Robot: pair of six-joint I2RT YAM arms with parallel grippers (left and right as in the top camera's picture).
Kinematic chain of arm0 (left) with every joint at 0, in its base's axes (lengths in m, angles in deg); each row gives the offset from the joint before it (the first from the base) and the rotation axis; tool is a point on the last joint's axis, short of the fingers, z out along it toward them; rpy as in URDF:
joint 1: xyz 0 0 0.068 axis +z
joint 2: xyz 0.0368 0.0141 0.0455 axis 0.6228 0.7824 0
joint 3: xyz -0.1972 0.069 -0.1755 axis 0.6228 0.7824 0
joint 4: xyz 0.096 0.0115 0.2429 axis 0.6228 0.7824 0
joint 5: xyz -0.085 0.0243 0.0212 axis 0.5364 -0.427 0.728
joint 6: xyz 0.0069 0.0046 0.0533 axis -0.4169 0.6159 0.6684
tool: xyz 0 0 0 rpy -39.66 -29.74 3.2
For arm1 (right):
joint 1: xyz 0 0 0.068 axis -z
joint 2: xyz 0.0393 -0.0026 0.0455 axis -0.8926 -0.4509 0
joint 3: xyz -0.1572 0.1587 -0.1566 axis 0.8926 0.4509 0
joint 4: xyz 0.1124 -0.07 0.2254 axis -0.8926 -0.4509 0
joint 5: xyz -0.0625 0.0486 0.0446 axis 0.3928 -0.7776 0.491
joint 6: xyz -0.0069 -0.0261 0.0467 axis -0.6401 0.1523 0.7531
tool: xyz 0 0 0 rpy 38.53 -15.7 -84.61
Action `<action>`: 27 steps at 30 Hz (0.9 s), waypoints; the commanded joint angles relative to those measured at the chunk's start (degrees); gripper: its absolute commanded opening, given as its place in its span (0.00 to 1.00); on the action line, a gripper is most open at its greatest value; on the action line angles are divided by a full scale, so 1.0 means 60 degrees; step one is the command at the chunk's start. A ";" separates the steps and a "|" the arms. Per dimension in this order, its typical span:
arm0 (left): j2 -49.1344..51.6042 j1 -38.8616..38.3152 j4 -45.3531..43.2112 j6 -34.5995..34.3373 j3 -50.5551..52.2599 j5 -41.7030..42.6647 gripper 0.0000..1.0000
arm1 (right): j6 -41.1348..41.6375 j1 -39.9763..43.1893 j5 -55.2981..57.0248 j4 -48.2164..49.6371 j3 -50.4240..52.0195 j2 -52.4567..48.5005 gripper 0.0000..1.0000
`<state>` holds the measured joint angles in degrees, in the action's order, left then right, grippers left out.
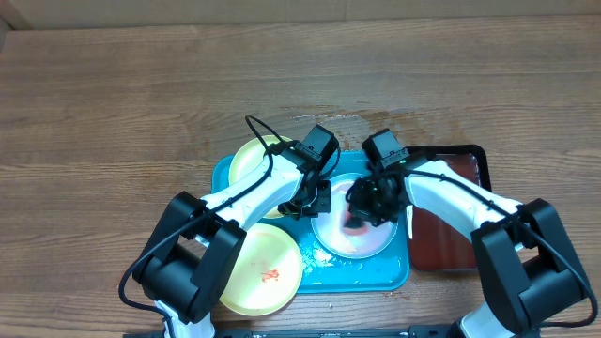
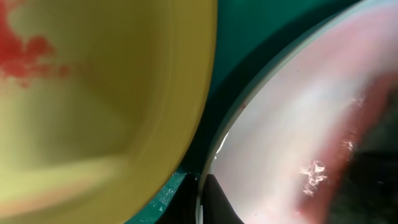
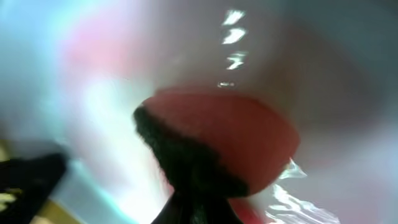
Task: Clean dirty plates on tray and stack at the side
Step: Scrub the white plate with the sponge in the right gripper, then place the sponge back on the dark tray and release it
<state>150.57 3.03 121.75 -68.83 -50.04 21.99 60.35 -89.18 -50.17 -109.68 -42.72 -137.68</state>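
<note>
The pale blue-white plate [image 1: 362,242] lies wet in the right half of the turquoise tray [image 1: 376,274]. My left gripper [image 1: 317,199] is shut on its left rim; in the left wrist view the fingers [image 2: 199,200] pinch that rim [image 2: 273,137]. My right gripper [image 1: 362,211] is shut on a red and dark sponge [image 3: 230,137] pressed onto the plate [image 3: 112,93], which has pink smears. One yellow-green plate [image 1: 252,160] lies at the tray's back left. The other [image 1: 263,268], with a red smear, lies at the front left, overlapping the tray's edge.
A smaller dark red tray with a black rim [image 1: 451,235] lies against the right side of the turquoise tray, under my right arm. The turquoise tray's floor [image 2: 249,43] shows between the two plates. Wooden table lies all round.
</note>
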 commanded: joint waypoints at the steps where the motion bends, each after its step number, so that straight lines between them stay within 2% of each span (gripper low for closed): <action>1: 0.0084 -0.0109 -0.0102 -0.0058 -0.0025 0.0492 0.04 | 0.0532 -0.0302 -0.0331 0.1144 0.0073 -0.0284 0.04; 4: 0.0084 -0.0109 -0.0055 -0.0055 -0.0025 0.0488 0.04 | 0.0943 -0.0222 -0.0062 0.1610 0.0073 -0.0284 0.04; 9: 0.0084 -0.0109 0.0033 -0.0055 -0.0025 0.0488 0.04 | 0.1082 0.0153 0.0667 0.1464 0.0069 -0.0284 0.04; 11: 0.0084 -0.0109 0.0029 -0.0055 -0.0025 0.0488 0.04 | 0.0739 0.0339 0.0765 0.1381 0.0025 -0.0284 0.04; 13: 0.0084 -0.0109 0.0029 -0.0055 -0.0025 0.0488 0.04 | -0.0219 0.0452 0.0688 0.1268 -0.0153 -0.0270 0.04; 15: 0.0084 -0.0109 0.0025 -0.0055 -0.0025 0.0484 0.04 | -0.1155 0.0459 0.0725 0.0368 -0.0816 -0.0160 0.04; 19: 0.0084 -0.0109 -0.0007 -0.0055 -0.0025 0.0484 0.04 | -0.1650 0.0382 0.0933 -0.1246 -0.2058 0.0138 0.04; 24: 0.0084 -0.0109 -0.0076 -0.0055 -0.0025 0.0484 0.04 | -0.1698 0.0375 0.0936 -0.2790 -0.3512 0.0565 0.04; 27: 0.0084 -0.0109 -0.0080 -0.0055 -0.0025 0.0484 0.04 | -0.0852 0.0521 0.1596 -0.3945 -0.4156 0.0743 0.04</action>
<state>150.57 3.01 121.75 -68.85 -50.06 22.25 52.33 -87.08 -44.79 -129.54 -63.37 -136.79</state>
